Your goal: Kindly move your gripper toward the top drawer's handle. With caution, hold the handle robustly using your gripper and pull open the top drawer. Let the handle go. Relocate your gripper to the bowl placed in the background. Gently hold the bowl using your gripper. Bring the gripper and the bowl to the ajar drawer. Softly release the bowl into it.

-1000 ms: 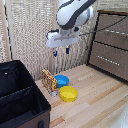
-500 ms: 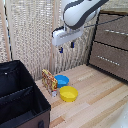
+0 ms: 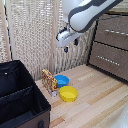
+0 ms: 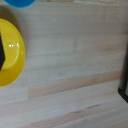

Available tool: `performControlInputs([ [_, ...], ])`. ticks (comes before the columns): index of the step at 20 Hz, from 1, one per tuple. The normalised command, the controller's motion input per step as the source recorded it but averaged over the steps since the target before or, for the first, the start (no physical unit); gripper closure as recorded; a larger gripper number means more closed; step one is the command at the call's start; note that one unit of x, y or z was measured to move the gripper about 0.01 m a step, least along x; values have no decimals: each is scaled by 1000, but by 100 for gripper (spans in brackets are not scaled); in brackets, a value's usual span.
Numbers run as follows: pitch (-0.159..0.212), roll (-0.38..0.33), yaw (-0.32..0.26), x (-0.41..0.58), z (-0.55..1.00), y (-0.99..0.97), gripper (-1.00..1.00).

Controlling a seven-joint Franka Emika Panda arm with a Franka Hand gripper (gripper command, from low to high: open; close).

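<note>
Exterior view: my gripper (image 3: 70, 43), dark-fingered on a white block, hangs in the air before a pale slatted wall, its fingers spread open; the round blue bowl (image 3: 61, 80) sits on the light plank floor touching the glossy yellow bowl (image 3: 68, 93), a patterned box (image 3: 49, 80) beside it, and the grey-brown dresser's top drawer (image 3: 115, 31) is shut, its slim handle (image 3: 118, 32) blurred. Wrist view: smooth wood grain, the yellow bowl cut by the frame, only a sliver of the blue bowl (image 4: 19, 2).

Two bowls: blue bowl (image 3: 61, 80), yellow bowl (image 3: 68, 93). One small box (image 3: 49, 80). One black bin (image 3: 20, 97). One dresser (image 3: 111, 46), two drawer fronts visible.
</note>
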Motion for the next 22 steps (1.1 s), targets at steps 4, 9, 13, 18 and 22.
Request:
performControlInputs([
  [4, -24, -375, 106, 0, 0, -170, -100],
  [9, 0, -375, 89, 0, 0, -170, -100],
  [13, 24, -373, 68, 0, 5, -139, -100],
  [18, 19, -374, 59, 0, 1, -171, -100],
  [22, 6, -375, 65, 0, 0, -196, -100],
])
